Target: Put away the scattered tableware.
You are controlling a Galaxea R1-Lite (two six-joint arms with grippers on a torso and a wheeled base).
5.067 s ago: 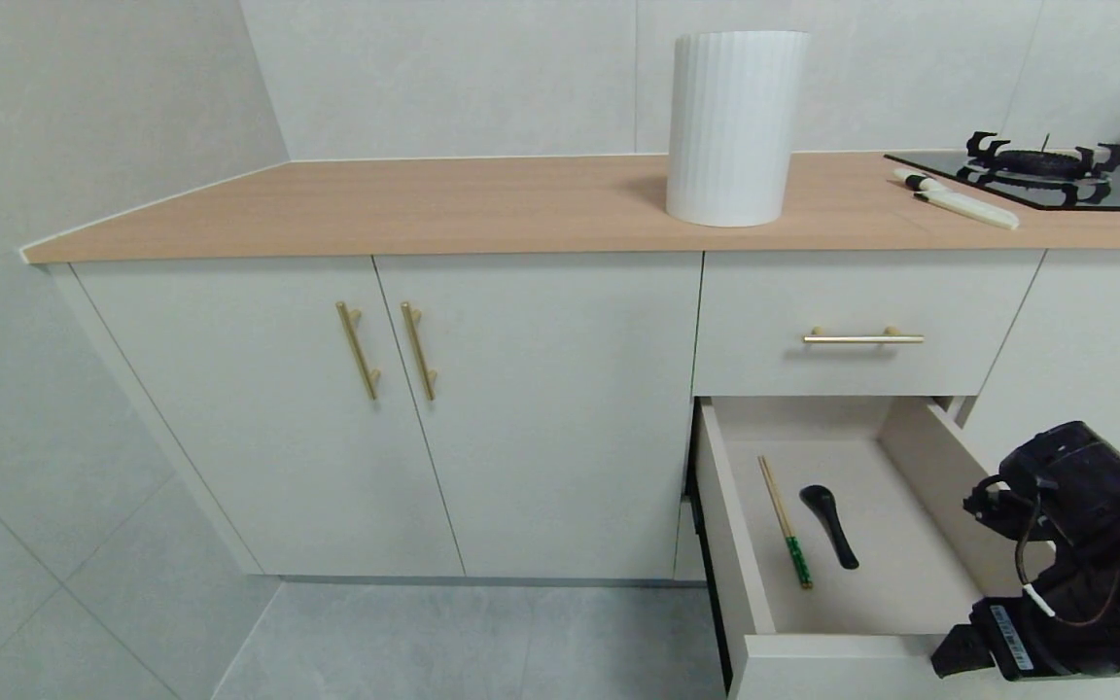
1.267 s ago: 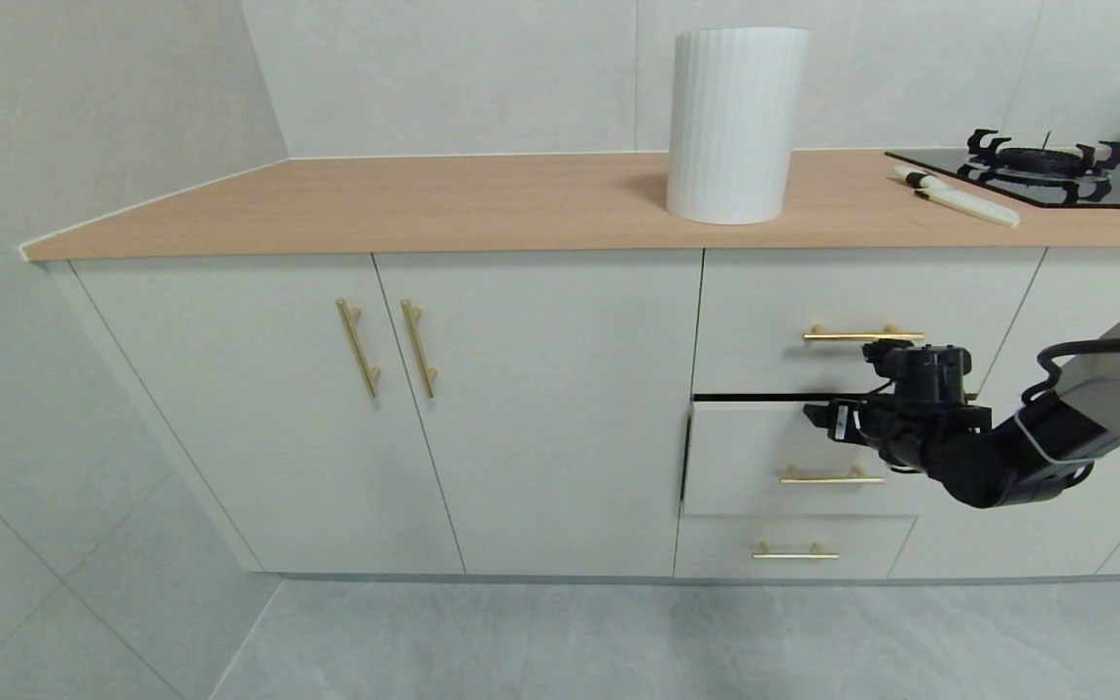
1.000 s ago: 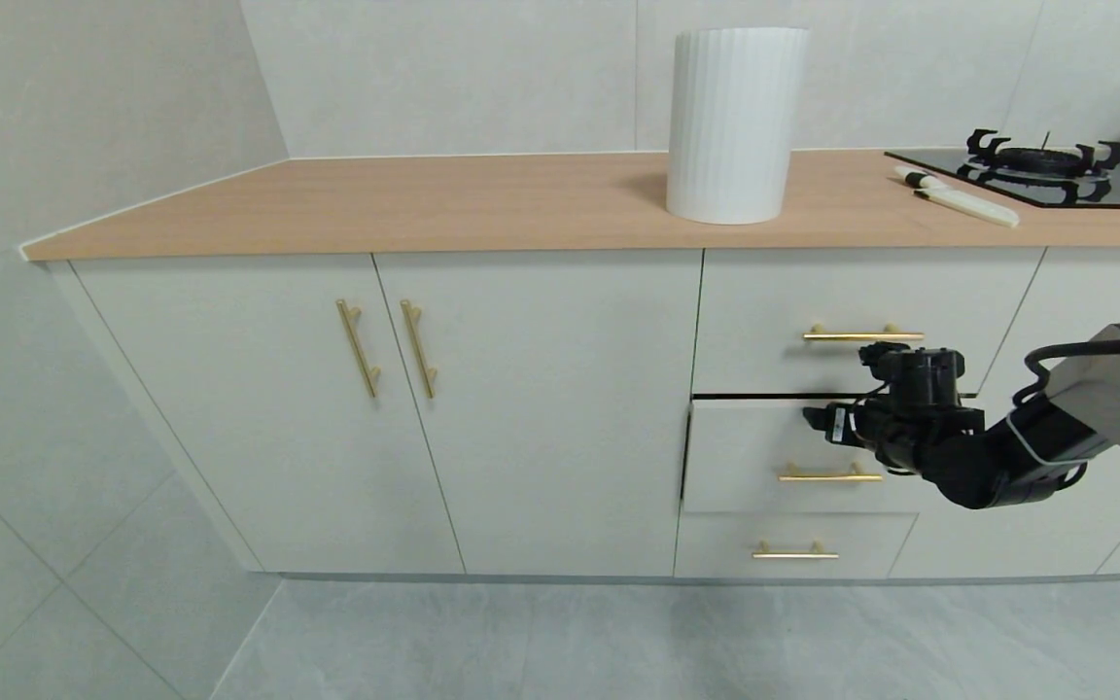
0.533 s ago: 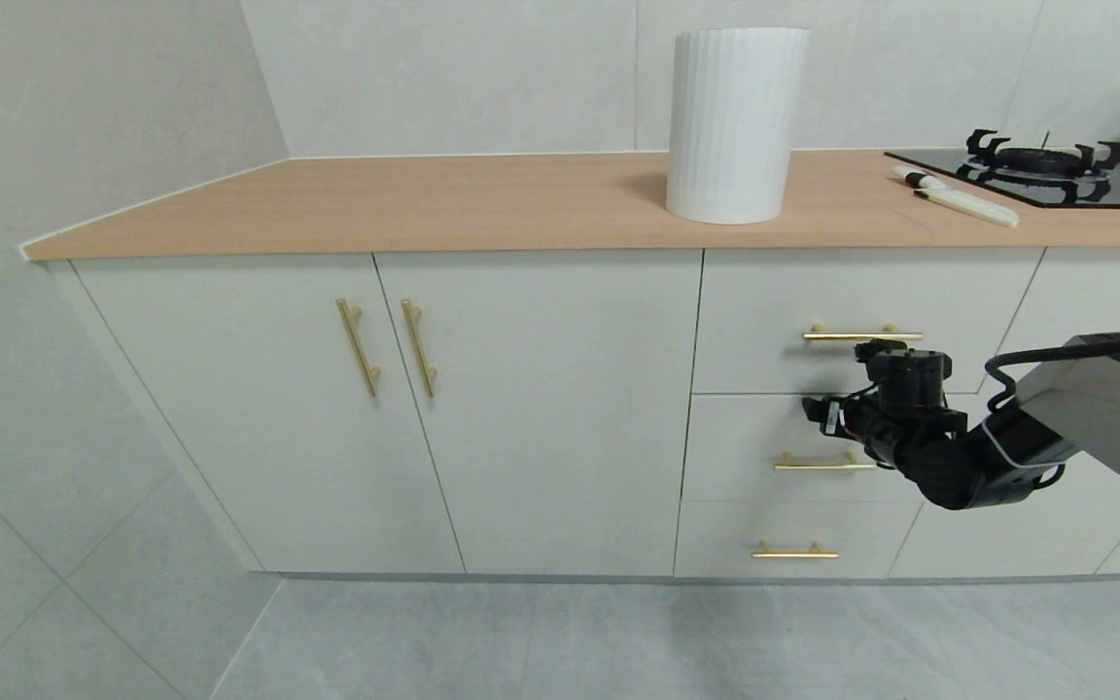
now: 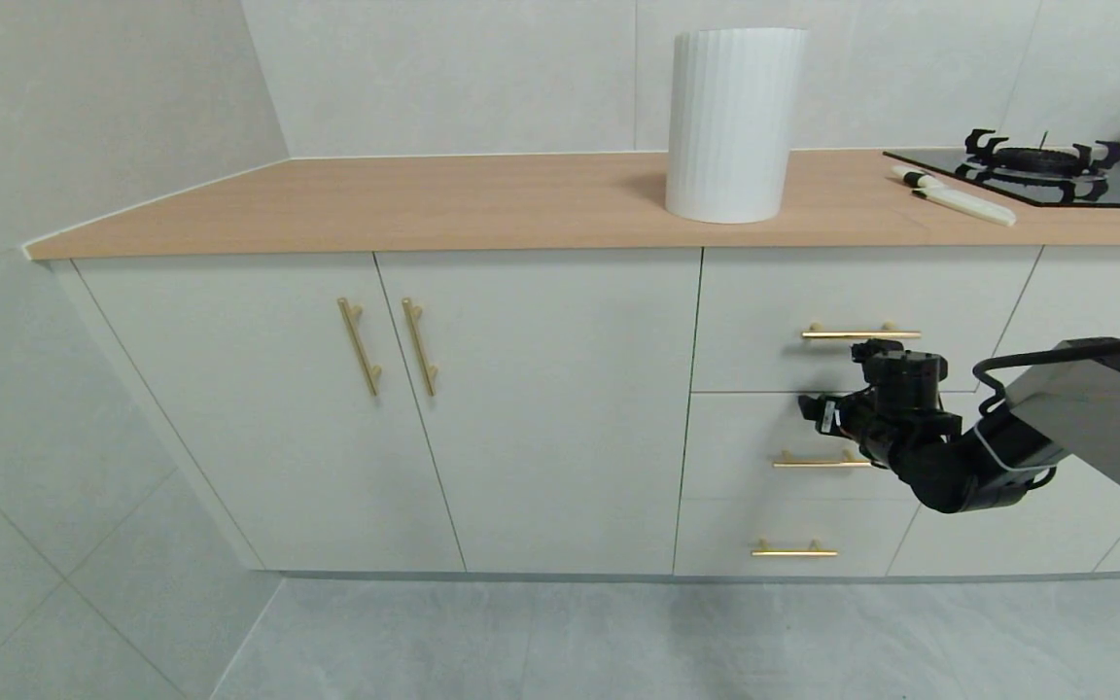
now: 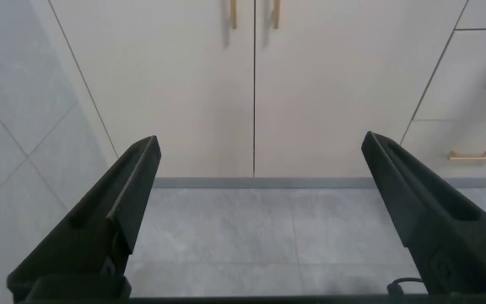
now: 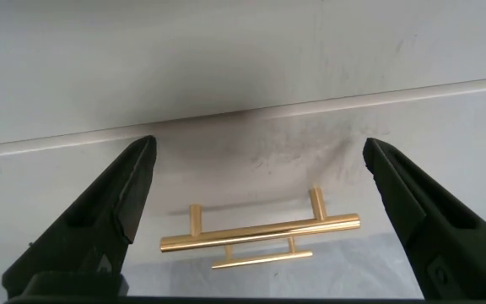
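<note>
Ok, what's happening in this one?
The robot is tidying tableware into the kitchen drawers. Its right gripper is open right at the front of the middle drawer, near its handle. That drawer, open a few seconds ago with chopsticks and a spoon inside, is now shut. The left gripper hangs open and empty, facing the cupboard doors and floor. A white utensil lies on the counter by the stove, with a tall white canister further along.
</note>
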